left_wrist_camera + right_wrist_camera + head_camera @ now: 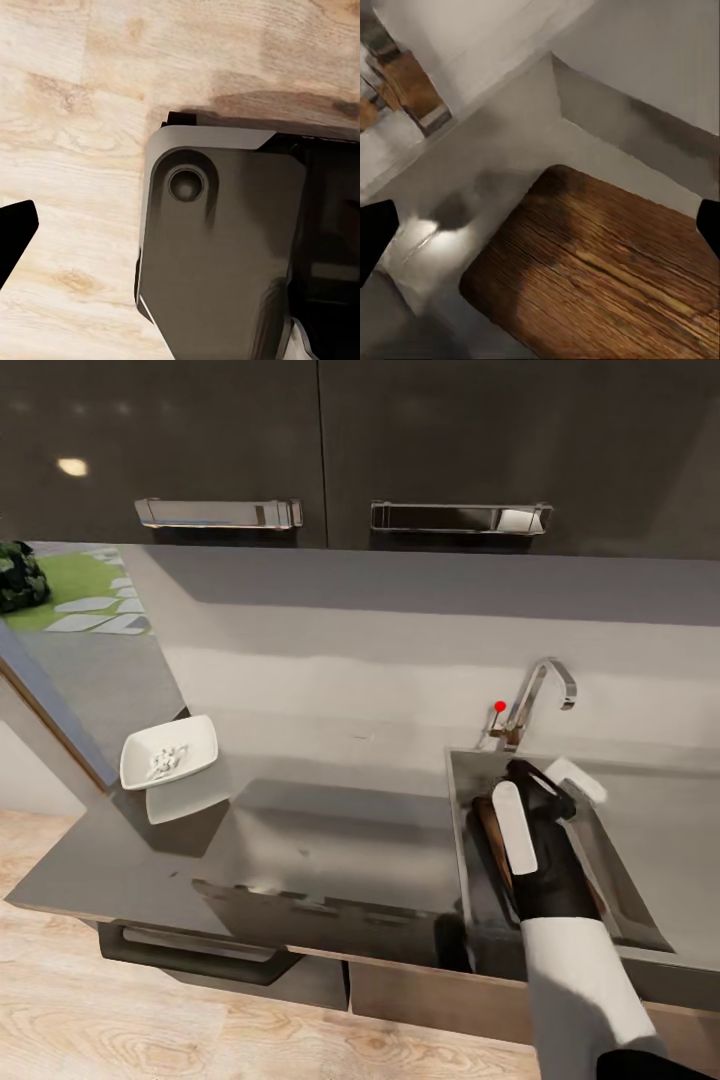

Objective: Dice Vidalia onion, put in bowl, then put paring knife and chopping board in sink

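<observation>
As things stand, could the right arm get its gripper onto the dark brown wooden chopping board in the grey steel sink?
Probably yes. The right gripper hangs directly over the sink, open, and the chopping board lies just beneath with nothing between the fingers and the wood.

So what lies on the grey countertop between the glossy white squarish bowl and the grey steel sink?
In the head view, nothing: the countertop is bare from the bowl to the sink; only reflections show on it.
</observation>
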`<state>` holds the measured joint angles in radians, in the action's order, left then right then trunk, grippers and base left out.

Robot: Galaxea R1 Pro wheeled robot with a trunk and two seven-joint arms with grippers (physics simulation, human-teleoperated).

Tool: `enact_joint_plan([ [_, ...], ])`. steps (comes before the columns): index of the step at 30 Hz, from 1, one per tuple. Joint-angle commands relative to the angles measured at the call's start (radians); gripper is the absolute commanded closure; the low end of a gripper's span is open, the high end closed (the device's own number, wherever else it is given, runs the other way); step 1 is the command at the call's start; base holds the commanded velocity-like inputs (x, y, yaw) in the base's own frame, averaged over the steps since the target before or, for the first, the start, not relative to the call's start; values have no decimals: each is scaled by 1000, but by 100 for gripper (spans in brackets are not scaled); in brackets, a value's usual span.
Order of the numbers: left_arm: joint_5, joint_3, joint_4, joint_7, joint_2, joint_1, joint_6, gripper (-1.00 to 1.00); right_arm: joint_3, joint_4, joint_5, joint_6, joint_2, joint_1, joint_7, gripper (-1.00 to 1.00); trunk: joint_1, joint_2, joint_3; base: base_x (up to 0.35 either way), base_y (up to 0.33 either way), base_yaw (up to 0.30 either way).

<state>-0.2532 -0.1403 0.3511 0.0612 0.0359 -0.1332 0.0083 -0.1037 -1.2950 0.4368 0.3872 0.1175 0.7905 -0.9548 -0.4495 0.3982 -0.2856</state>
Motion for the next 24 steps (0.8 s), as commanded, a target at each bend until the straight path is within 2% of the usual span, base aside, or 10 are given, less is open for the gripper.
enact_joint_plan([
  [1,-9,-9,1,6,1,0,1,-100,1,-7,-2,22,-2,-10,51,-100,-1,2,-2,-51,0,0],
  [7,-9,-9,0,6,1,0,1,-100,5,-39,-56,41,-68,-87,302,-100,-1,2,-2,-143,0,0],
  [10,-9,-10,0,6,1,0,1,-100,4,-49,-68,42,-86,-105,415,-100,-1,2,-2,-163,0,0],
  [12,-9,-10,-1,6,0,0,1,-100,5,-72,-81,40,-90,-115,450,-100,-1,2,-2,-148,0,0],
  [17,-9,-10,-1,6,0,0,1,-100,7,-167,-115,38,-91,-177,466,-100,-1,2,-2,-140,0,0],
  [24,-9,-10,-1,6,0,0,1,-100,7,-232,-123,33,-91,-240,525,-100,-1,2,-2,-135,0,0],
])
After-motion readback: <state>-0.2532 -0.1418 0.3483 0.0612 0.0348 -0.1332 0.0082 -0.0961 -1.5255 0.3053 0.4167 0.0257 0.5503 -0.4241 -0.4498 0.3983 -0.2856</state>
